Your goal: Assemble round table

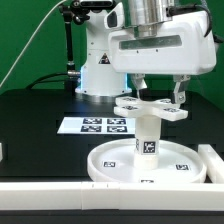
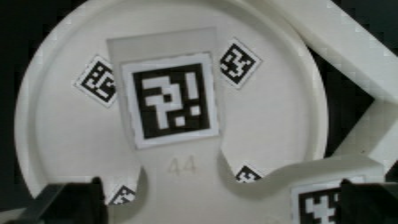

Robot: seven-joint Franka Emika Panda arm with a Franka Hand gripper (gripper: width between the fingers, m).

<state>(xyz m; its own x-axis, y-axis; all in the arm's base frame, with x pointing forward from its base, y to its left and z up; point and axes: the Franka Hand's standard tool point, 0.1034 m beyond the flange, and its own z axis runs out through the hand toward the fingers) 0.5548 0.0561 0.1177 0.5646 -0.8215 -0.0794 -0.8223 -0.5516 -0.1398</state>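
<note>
Exterior view | leg [image 1: 148, 137] upright on disc [image 1: 110, 160] | gripper [image 1: 160, 98] open

The white round disc [image 1: 140, 165] lies flat on the black table near the front. The short thick leg [image 1: 148, 136] stands upright at its centre (tagged). The cross-shaped base [image 1: 150, 108] sits level on top of the leg.

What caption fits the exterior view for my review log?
Open gripper poised around the cross-shaped base atop the leg standing on the round disc.

Probably a lab — marker board [image 1: 104, 125], black table [image 1: 40, 130].
</note>
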